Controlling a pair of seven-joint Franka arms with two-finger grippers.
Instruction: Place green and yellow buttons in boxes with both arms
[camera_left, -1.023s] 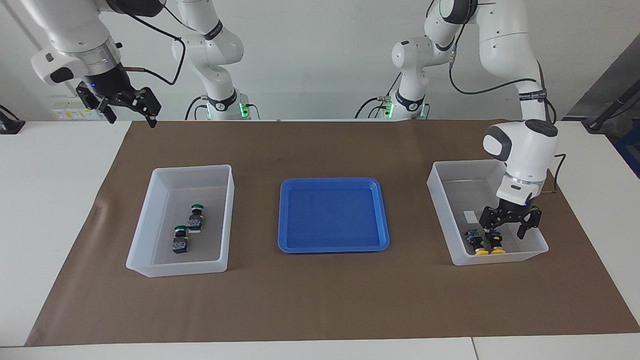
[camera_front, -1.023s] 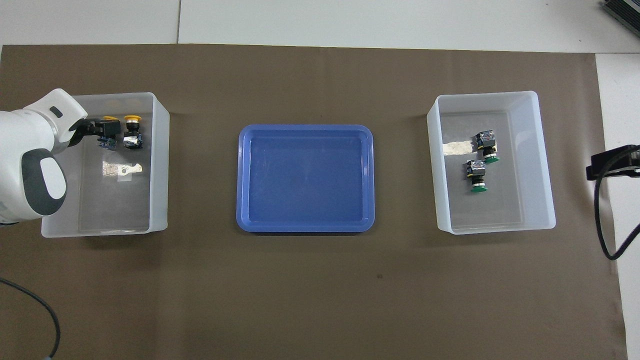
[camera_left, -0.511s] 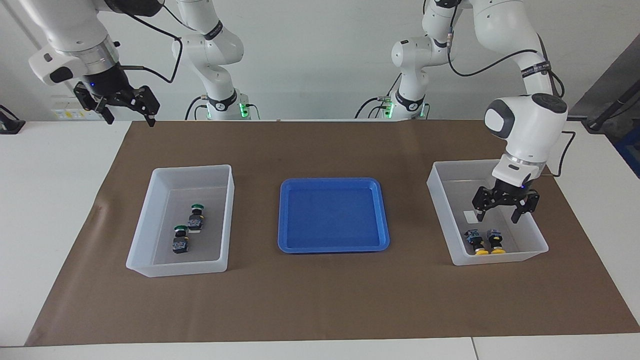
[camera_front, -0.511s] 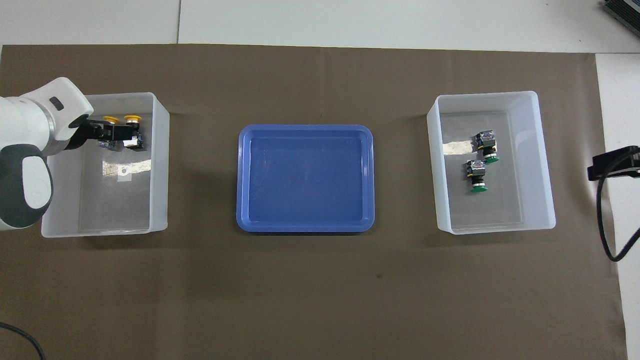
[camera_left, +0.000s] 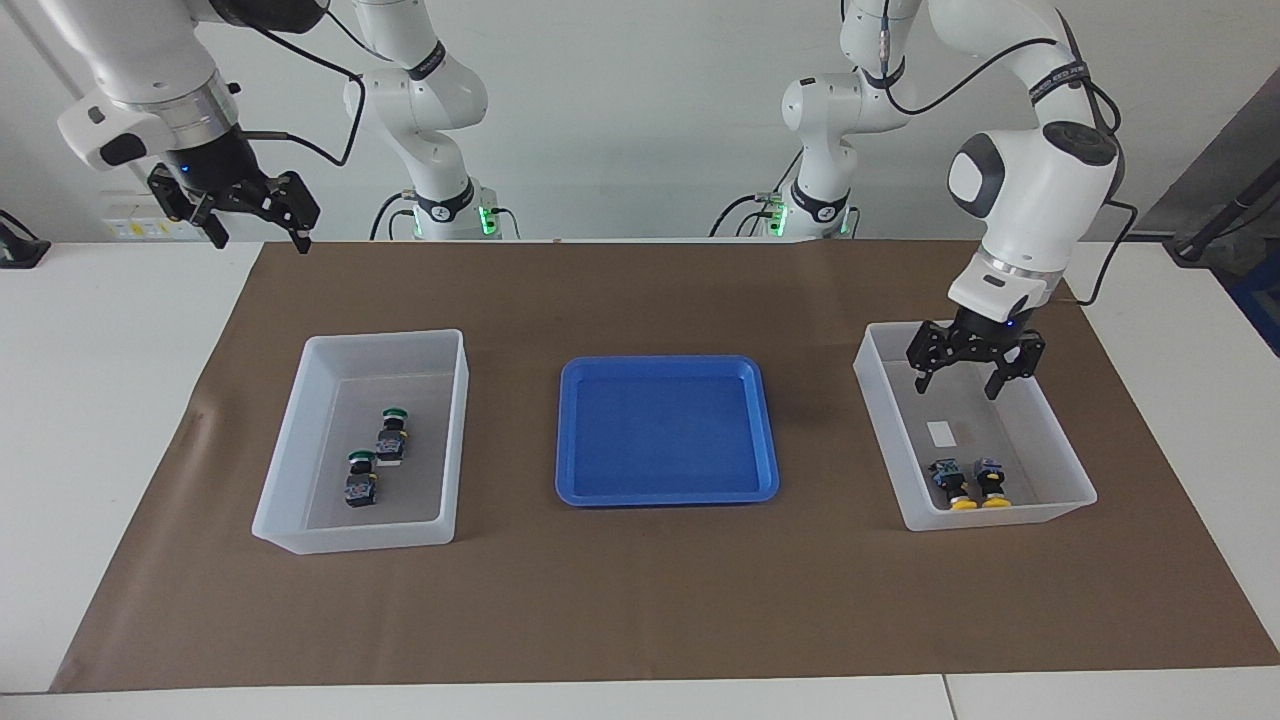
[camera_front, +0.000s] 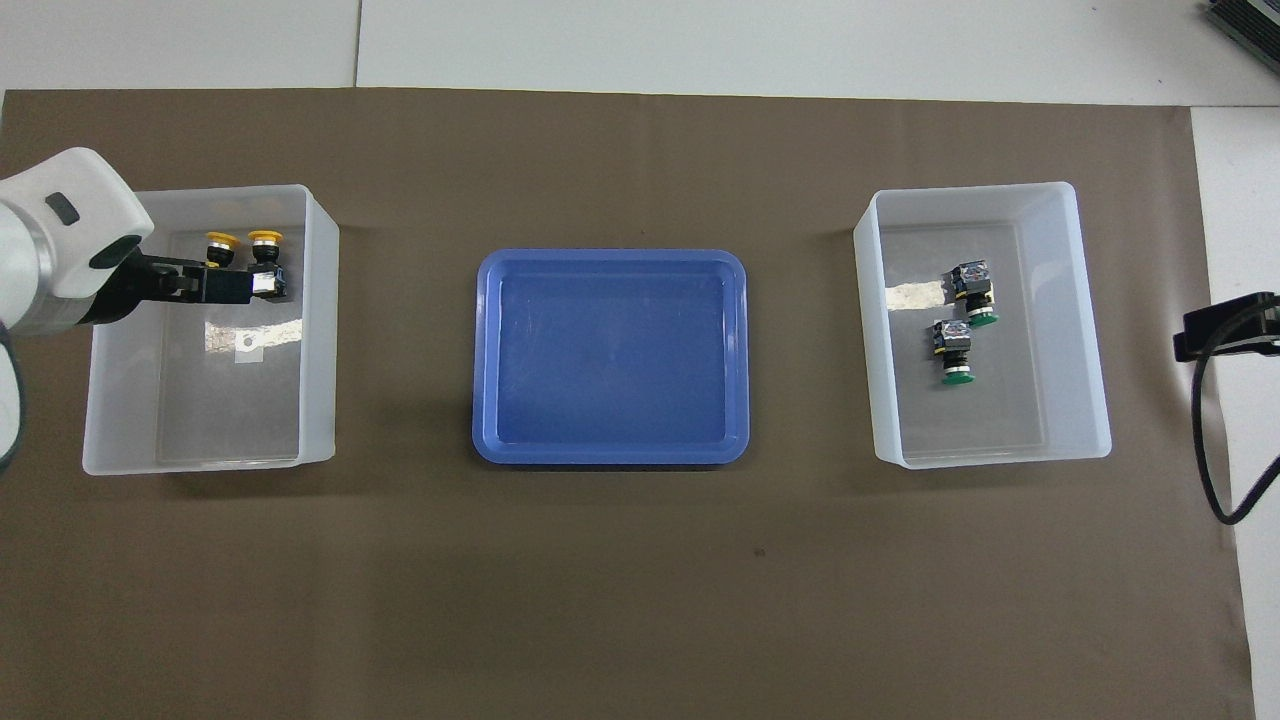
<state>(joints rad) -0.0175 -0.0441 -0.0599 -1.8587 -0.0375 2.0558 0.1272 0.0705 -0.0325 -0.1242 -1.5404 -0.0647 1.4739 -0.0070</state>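
Observation:
Two yellow buttons (camera_left: 950, 485) (camera_left: 992, 483) lie side by side in the box (camera_left: 880, 400) at the left arm's end, by the wall farthest from the robots; the overhead view shows their caps (camera_front: 220, 243) (camera_front: 265, 243). My left gripper (camera_left: 957, 390) hangs open and empty above this box (camera_front: 320, 330), over its robot-side half. Two green buttons (camera_left: 392, 432) (camera_left: 361, 480) lie in the box (camera_left: 290, 440) at the right arm's end, also seen from overhead (camera_front: 975, 295) (camera_front: 952, 352). My right gripper (camera_left: 260, 240) waits open and empty, high over the table's end, beyond this box.
A flat blue tray (camera_left: 667, 430) (camera_front: 610, 355) with nothing in it sits between the two boxes on the brown paper mat (camera_left: 640, 600). A small white label (camera_left: 941, 432) lies on the floor of the box with the yellow buttons.
My left gripper has risen out of the box, up and away from the yellow buttons toward the robots. The buttons stayed where they lay. The right arm hardly moved.

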